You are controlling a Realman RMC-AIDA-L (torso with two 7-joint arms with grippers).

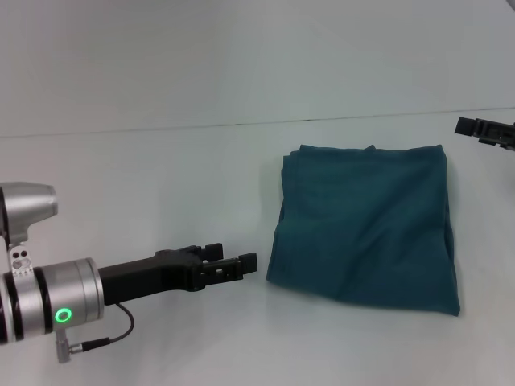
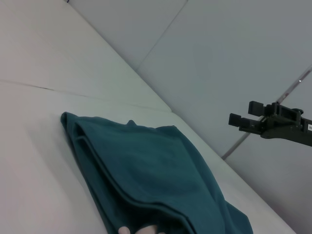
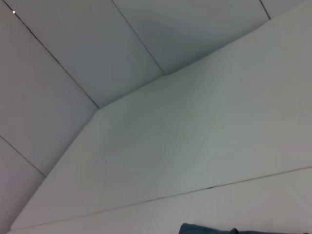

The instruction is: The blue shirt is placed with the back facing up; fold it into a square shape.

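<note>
The left end effector [image 1: 238, 264] hovers low over the white tabletop [image 1: 161, 177], its fingers released and grasping nothing, tips just beside the shirt's near-left edge but apart from it. The shirt [image 1: 366, 221] lies right of centre on the tabletop, folded into a rough square with layered edges stacked along its left side. The right end effector [image 1: 483, 130] sits at the far right, raised above the tabletop, clear of the shirt; it is released.
</note>
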